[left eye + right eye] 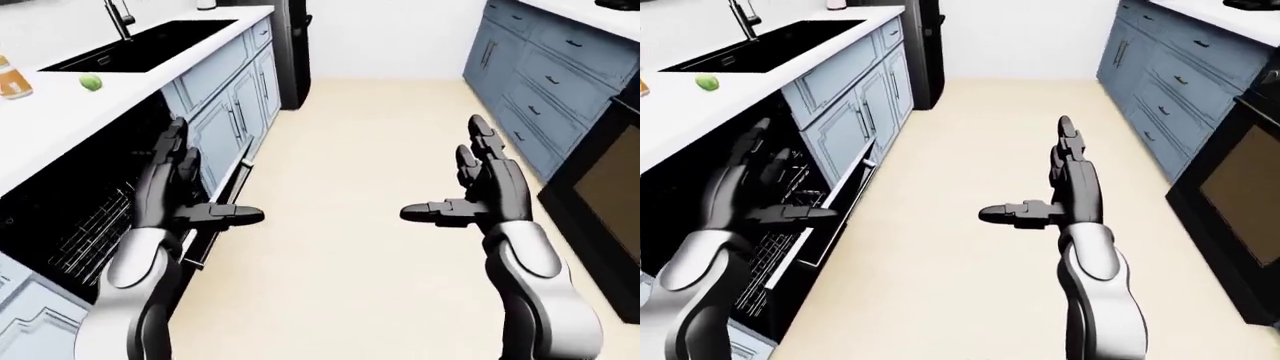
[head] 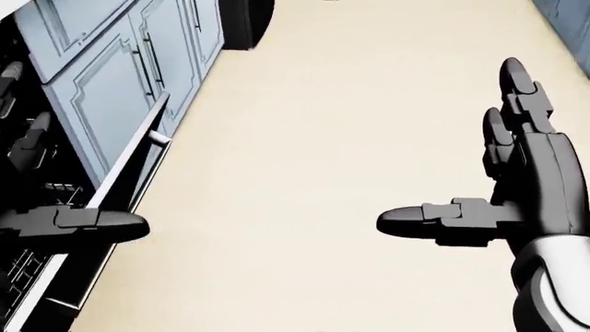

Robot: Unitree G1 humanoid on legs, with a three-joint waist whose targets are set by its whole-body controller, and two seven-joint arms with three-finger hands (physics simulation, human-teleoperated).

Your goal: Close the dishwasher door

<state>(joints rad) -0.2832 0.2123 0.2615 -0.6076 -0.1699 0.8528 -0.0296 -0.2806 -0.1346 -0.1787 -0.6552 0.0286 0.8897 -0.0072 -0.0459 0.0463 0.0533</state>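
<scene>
In the left-eye view we see the black sink (image 1: 140, 46) sunk into the white counter (image 1: 60, 120) at upper left, its basin dark so that we cannot tell what lies in it; a green fruit (image 1: 91, 82) and an orange-labelled bottle (image 1: 12, 79) stand on the counter just beside it. Below the counter the dishwasher (image 1: 70, 225) gapes open, its wire rack visible inside, and our left hand (image 1: 185, 195) hangs released with fingers spread in front of the opening, while our right hand (image 1: 480, 187) is likewise spread wide over the cream floor (image 1: 340, 247), grasping nothing. In the head view the dishwasher door (image 2: 129, 169) shows best: a black panel with pale edges tilted partway out from the blue cabinets (image 2: 102, 76) at the left edge, its handle near the top edge, our left thumb just below it, apart from it as far as we can tell. In the right-eye view the door stands ajar at lower left, the rack dark behind it, and a black oven (image 1: 1235, 202) sits at right.
</scene>
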